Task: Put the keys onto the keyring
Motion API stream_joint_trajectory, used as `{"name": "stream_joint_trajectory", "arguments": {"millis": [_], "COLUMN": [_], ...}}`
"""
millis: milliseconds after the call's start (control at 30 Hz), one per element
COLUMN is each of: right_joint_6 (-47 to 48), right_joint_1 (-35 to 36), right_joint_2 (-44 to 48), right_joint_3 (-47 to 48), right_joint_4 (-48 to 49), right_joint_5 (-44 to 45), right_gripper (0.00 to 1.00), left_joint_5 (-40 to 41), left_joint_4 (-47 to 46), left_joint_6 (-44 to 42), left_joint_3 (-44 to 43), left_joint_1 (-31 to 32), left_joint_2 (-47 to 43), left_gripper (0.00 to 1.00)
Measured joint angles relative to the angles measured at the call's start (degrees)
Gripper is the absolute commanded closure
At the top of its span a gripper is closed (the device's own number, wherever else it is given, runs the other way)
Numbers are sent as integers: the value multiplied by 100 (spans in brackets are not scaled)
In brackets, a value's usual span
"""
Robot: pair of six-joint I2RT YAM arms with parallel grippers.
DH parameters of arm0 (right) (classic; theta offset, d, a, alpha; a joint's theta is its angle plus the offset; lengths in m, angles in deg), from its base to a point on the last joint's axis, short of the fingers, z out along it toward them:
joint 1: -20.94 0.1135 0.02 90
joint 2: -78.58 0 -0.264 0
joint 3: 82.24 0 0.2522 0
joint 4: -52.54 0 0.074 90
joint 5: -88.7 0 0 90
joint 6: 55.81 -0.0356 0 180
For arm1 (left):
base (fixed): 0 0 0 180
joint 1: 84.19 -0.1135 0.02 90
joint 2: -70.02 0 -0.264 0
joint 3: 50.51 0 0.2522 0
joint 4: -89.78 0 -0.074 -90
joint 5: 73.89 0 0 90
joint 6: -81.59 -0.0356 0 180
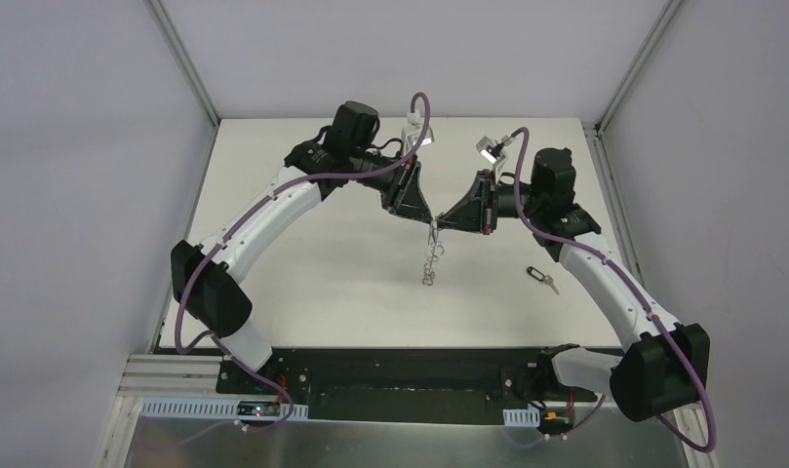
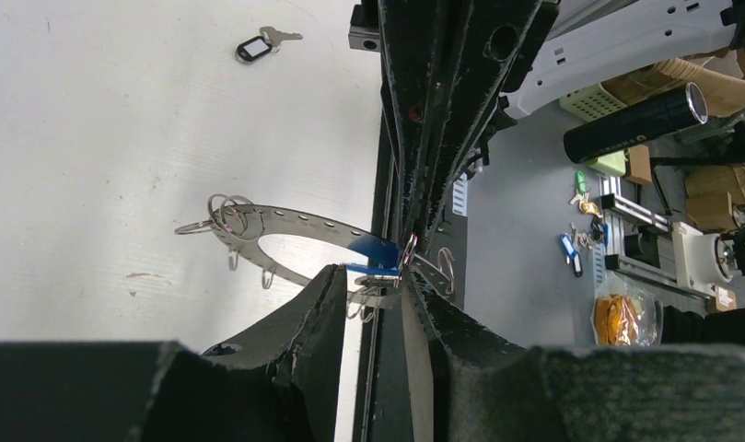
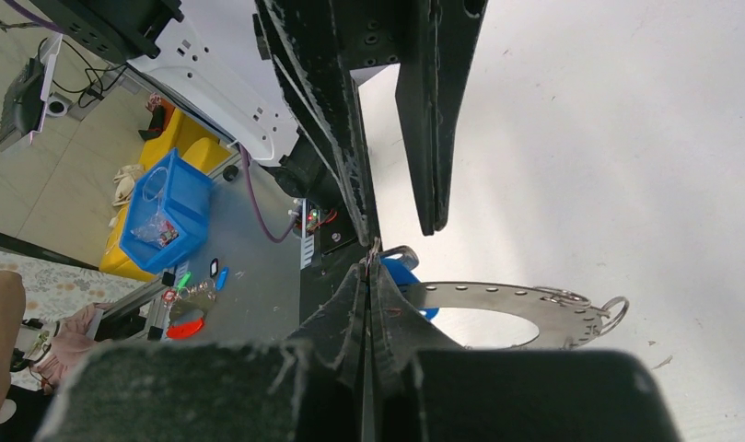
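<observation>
**Desk:** Where is everything?

**Me:** The ring (image 2: 295, 223) hangs in the air at the middle of the top view, where my two grippers meet. The blue key (image 2: 376, 250) is at its near end, at centre frame in the left wrist view. The black key (image 2: 254, 48) lies alone on the table (image 2: 120, 138), in the upper left of that view.

**Desk:** And the grippers?

**Me:** My right gripper (image 3: 372, 262) is pinched tight on the ring's rim, at one of the wire loops (image 2: 269, 276) as far as I can tell. My left gripper (image 2: 376, 281) has its jaws part way apart around that same end and the blue key. I can't tell whether they bear on anything.

**Desk:** How will it handle?

**Me:** The ring looks like thin, stiff sheet metal, light and smooth. I expect it to swing or twist about a single pinch, so I'd hold the flat band across its faces, close to the loop being worked. The loops look springy and easy to bend, so I'd go gently there. The keys are tiny and light. I'd take each by its plastic head, which should give the pads more to bite on than the slick blade. The black one lies flat on the table, so picking it up may need a low, careful pinch.
</observation>
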Motion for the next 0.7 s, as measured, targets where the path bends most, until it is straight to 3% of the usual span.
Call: {"name": "stream_joint_trajectory", "arguments": {"millis": [333, 700], "right_joint_6": [7, 87], "right_joint_1": [0, -11], "right_joint_2": [0, 0], "right_joint_3": [0, 0], "right_joint_4": [-85, -173], "right_joint_5": [81, 127], "right_gripper": [100, 100], "left_joint_5": [-31, -59], "left_joint_4": [83, 317], "left_joint_6": [-24, -61], "left_joint_3": [0, -9], "left_joint_1": [76, 76], "left_joint_2": [55, 79], "left_gripper": [100, 100]}}
